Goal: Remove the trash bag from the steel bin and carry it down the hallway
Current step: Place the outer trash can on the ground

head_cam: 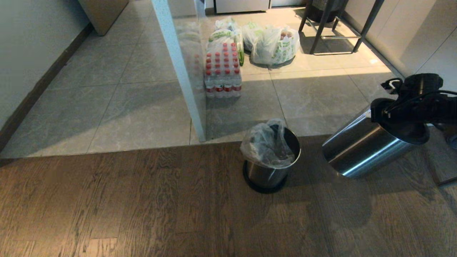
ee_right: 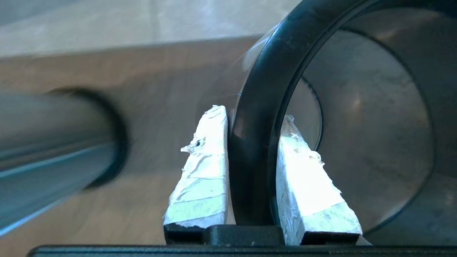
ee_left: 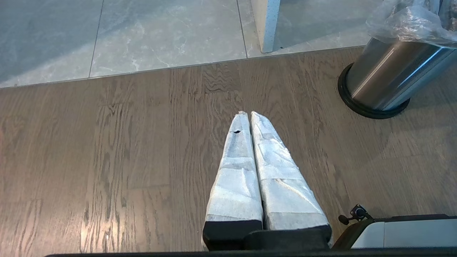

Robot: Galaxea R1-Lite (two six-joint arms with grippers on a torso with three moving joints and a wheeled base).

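Right gripper (ee_right: 251,142) pinches the black rim of a steel outer shell (head_cam: 360,151), lifted clear and tilted. Trash bag (head_cam: 266,142) sits in the steel bin (head_cam: 269,171); grasping it comes next.

The left claw (ee_left: 248,114) has two long fingers that taper to the tip, wrapped in white tape, with a small dark hole in one, on a black base. The right claw (ee_right: 253,116) has the same white wrapping, frayed at the tips. The right arm (head_cam: 414,107) is black, with thin black cables at 3 o'clock
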